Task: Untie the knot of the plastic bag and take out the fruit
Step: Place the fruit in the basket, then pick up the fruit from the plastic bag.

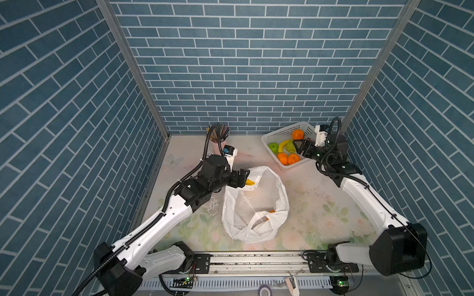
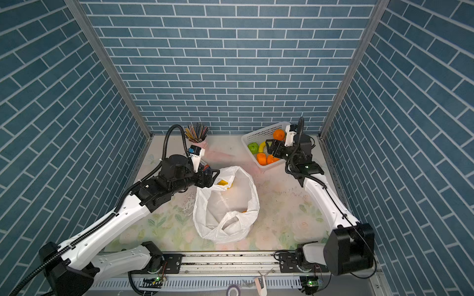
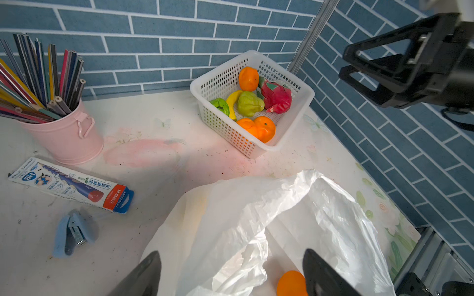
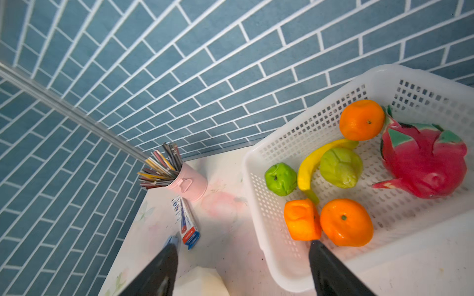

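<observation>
Plastic bag (image 1: 280, 197) gaping, orange (image 3: 291, 283) inside; basket (image 3: 225, 77) holding fruit (image 3: 277, 98), banana (image 3: 232, 102); left jaws, right jaws wide, empty

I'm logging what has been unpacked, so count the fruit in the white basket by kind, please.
In the white basket:
Oranges: 3
Green round fruits: 2
Banana: 1
Dragon fruit: 1
Total: 7
</observation>
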Available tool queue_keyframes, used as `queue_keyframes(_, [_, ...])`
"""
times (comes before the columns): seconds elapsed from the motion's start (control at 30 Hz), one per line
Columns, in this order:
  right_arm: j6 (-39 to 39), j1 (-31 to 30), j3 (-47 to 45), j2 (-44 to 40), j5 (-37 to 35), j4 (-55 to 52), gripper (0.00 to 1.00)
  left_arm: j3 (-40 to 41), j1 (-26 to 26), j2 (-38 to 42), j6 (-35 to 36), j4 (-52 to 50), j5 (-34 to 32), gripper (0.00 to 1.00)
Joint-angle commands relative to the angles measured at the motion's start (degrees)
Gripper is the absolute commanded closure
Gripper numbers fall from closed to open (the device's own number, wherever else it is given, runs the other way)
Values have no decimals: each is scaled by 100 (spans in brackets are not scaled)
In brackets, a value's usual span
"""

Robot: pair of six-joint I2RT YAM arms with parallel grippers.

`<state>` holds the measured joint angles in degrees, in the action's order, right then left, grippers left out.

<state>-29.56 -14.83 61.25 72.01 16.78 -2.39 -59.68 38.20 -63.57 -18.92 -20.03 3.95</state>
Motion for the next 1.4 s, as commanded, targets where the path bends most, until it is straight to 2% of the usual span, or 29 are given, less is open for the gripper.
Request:
queue_keyframes(0.0, [325, -349, -280, -613, 230, -395, 19, 123, -45, 120, -68, -115, 13, 13])
queue_keyframes(0.13, [312, -916, -567, -1252, 479, -714, 20, 354, -56, 212, -89, -7, 3, 13])
queue_keyframes(0.3, [340, -2120, -544, -1606, 19, -1159, 20, 505, -76, 181, -132, 61, 14, 13])
queue_keyframes(0.53, [292, -3636, -332, -1371, -479, -1497, 22, 744, -205, 102, -326, 112, -60, 13])
queue_keyframes(0.73, [410, -4373, -381, -863, -870, -1510, 23, 893, -310, 3, -392, 188, -18, 14])
queue_keyframes(0.87, [612, -4661, -513, -433, -1326, -1341, 24, 931, -399, -66, -421, 253, 140, 22])
queue_keyframes(1.03, [832, -4766, -918, 19, -1710, -602, 26, 865, -445, -187, -420, 285, 352, 33])
queue_keyframes(1.37, [1360, -4766, -1769, 695, -2196, 549, 27, 684, -471, -357, -437, 237, 476, 68])
